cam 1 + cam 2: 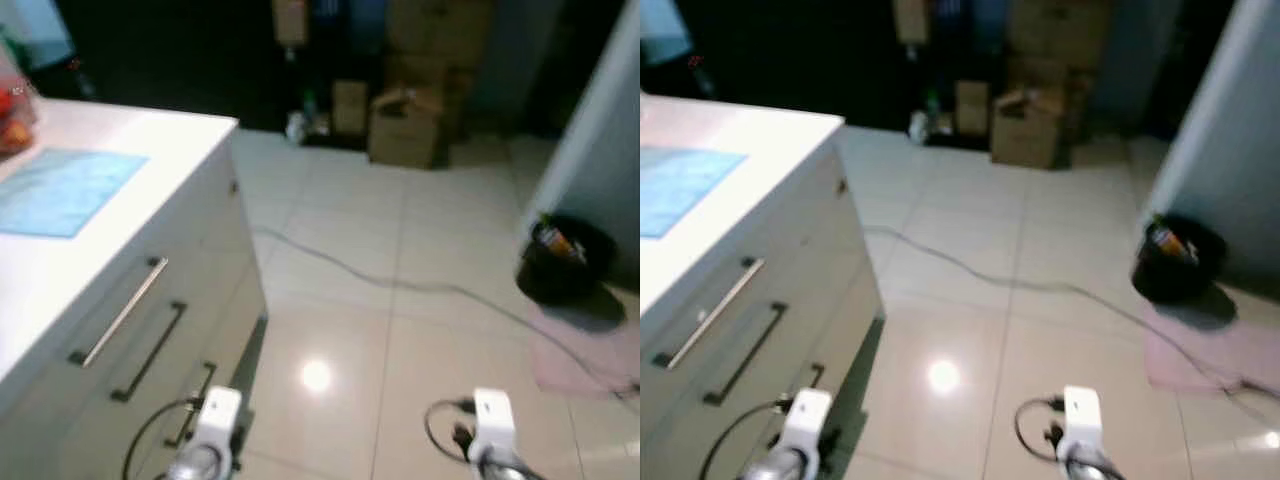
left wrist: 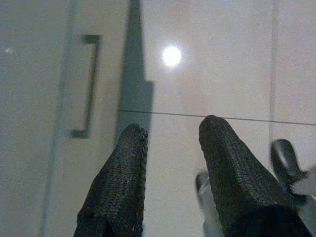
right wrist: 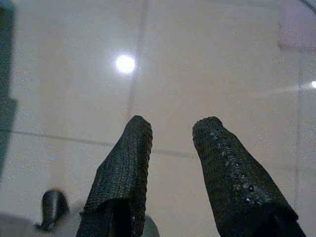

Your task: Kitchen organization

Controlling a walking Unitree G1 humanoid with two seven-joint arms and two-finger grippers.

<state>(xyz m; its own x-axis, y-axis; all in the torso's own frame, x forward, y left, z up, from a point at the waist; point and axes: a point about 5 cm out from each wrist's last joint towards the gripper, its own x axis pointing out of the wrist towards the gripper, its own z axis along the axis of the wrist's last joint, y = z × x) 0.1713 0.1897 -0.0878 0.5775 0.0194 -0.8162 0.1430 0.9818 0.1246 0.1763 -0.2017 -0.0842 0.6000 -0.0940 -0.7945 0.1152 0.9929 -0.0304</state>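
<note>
A white kitchen island (image 1: 110, 260) with dark drawer handles (image 1: 150, 352) stands at my left. On its top lies a light blue mat (image 1: 60, 188), and a blurred red and white item (image 1: 12, 122) sits at the far left edge. Both arms hang low at the bottom of the eye views, left wrist (image 1: 212, 425) and right wrist (image 1: 493, 425). The left gripper (image 2: 170, 129) is open with nothing between its fingers, pointing at the floor beside the drawer fronts. The right gripper (image 3: 170, 126) is open too, over bare tile.
Glossy cream floor tiles (image 1: 400, 330) stretch ahead, crossed by a thin cable (image 1: 400, 283). A black bin (image 1: 562, 260) sits at the right beside a white wall, with a pink mat (image 1: 590, 355) near it. Cardboard boxes (image 1: 405, 125) stand in the dark at the back.
</note>
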